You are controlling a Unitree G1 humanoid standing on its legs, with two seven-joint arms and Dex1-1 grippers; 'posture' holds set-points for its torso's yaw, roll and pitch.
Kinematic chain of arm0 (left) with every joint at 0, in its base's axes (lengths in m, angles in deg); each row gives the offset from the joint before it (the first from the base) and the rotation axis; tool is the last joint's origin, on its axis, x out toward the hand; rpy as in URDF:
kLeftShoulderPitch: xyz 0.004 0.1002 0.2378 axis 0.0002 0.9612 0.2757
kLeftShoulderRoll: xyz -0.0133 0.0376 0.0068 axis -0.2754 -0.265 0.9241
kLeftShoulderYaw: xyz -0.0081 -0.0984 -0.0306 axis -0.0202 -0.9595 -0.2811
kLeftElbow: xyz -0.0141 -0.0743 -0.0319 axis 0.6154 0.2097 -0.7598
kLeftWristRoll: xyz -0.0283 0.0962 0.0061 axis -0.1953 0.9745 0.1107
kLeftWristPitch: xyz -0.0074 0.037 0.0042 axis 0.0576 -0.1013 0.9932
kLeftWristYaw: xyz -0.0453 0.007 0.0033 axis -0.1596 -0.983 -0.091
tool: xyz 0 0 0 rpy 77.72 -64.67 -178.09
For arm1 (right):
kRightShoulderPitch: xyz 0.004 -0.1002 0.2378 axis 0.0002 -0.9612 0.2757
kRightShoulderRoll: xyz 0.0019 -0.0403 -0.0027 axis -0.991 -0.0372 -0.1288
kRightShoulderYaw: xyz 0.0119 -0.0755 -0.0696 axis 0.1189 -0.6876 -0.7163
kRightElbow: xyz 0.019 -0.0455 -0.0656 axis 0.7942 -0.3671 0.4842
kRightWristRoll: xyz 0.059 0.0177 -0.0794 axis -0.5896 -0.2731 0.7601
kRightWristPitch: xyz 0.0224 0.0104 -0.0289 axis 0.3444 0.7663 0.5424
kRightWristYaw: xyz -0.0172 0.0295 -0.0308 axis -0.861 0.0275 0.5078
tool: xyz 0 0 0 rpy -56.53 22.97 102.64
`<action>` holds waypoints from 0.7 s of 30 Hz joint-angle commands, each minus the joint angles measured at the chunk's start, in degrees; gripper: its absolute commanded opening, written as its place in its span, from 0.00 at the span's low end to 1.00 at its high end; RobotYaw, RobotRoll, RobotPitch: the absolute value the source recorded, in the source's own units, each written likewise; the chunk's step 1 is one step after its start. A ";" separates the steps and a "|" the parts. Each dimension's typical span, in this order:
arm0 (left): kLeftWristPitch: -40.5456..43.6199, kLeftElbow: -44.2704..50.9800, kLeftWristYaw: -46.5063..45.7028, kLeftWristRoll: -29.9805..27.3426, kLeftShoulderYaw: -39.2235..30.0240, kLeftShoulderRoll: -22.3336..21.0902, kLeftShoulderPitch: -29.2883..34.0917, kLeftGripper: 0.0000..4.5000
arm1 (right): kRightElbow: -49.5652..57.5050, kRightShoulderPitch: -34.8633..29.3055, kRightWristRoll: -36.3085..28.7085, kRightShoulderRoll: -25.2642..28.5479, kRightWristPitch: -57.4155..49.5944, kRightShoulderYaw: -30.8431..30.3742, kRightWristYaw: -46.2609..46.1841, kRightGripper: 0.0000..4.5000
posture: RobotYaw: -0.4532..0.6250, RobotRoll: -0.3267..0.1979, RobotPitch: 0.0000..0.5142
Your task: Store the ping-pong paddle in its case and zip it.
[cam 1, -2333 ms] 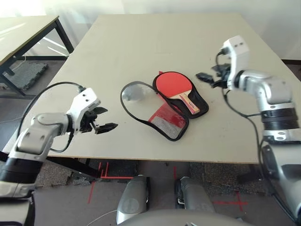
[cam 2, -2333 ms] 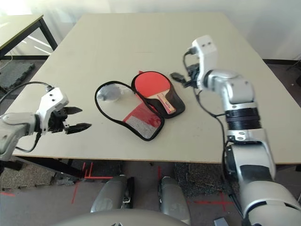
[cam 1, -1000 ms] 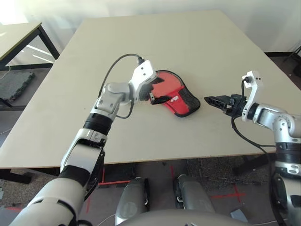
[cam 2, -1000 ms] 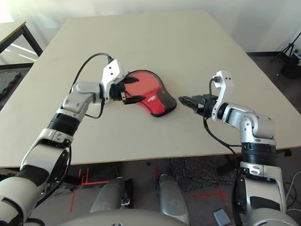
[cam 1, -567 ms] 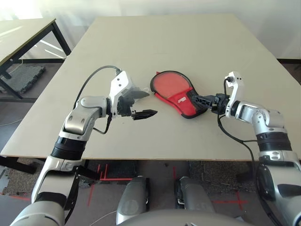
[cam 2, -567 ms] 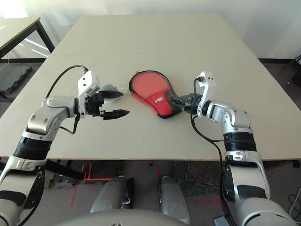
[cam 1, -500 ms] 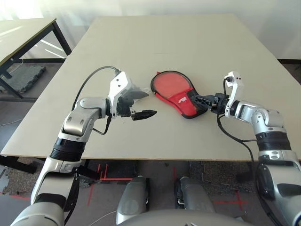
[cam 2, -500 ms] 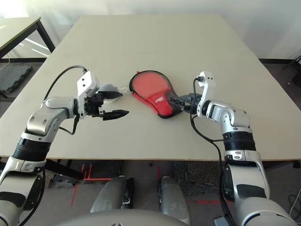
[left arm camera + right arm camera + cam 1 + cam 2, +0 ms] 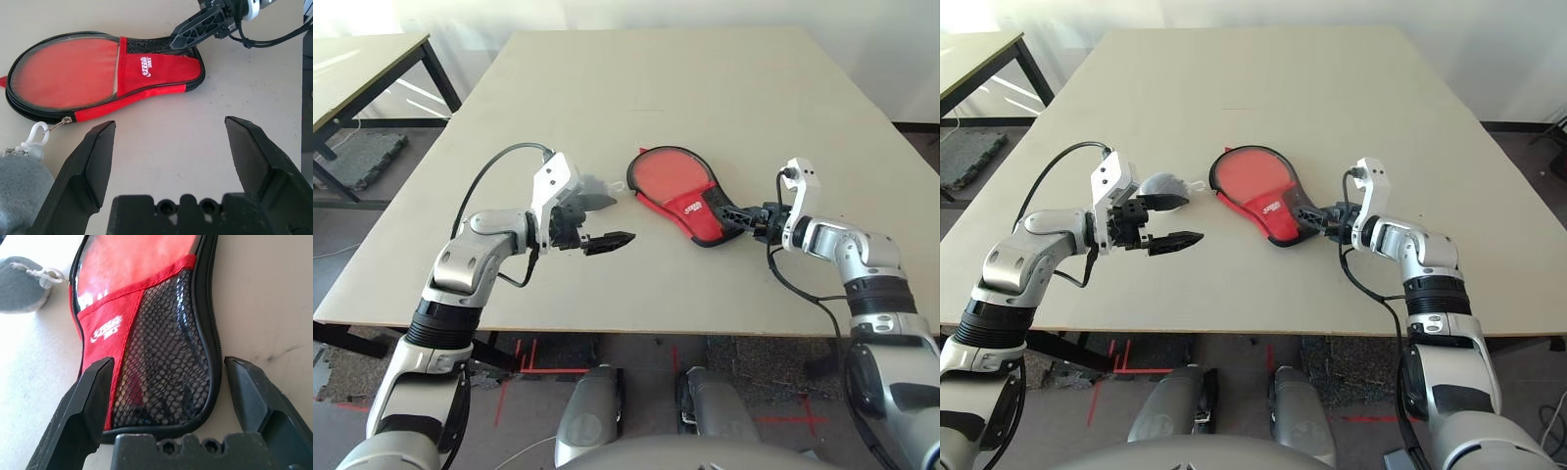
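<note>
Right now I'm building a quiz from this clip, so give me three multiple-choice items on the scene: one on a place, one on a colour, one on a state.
1. Where does the grey pouch lie?
A. beside the case's round end
B. on the mesh pocket
C. at the table's far edge

2. What colour is the case's lower part around the logo?
A. blue
B. red
C. green

3. How do the right gripper's jaws stand?
A. shut on the zip pull
B. shut on nothing
C. open, either side of the case's narrow end

Answers: 1 A, the pouch sits next to the round end, clipped to the zip pull; 2 B, red fabric surrounds the white logo; 3 C, both jaws are spread wide.
</note>
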 commanded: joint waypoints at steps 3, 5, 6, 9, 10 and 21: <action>-0.13 0.52 0.56 -0.65 0.32 -1.12 0.41 1.00 | 1.93 -1.89 -1.49 -0.99 -4.34 0.28 -0.77 0.95 | 0.59 0.62 0.18; -0.31 0.40 0.54 -0.58 0.38 -1.06 0.41 1.00 | 2.07 -1.96 -1.78 -1.36 -5.24 0.87 -1.24 0.85 | 0.59 0.62 0.18; -0.42 0.29 0.58 -0.52 0.43 -1.01 0.41 1.00 | 1.83 -2.02 -1.50 -1.42 -5.25 0.89 -1.44 0.77 | 0.59 0.62 0.18; -0.52 0.29 0.49 -0.39 0.62 -0.85 0.40 1.00 | 0.98 -2.19 -0.76 -1.29 -4.94 0.91 -1.80 0.52 | 0.59 0.62 0.19; -0.54 0.29 0.48 -0.36 0.65 -0.84 0.40 1.00 | 0.80 -2.20 -0.70 -1.29 -4.89 0.96 -1.88 0.44 | 0.59 0.62 0.19; -1.29 -0.82 0.73 -0.03 0.76 -1.20 -0.13 1.00 | 0.02 -2.65 -1.14 -1.64 -5.42 2.00 -2.85 0.01 | 0.59 0.62 0.18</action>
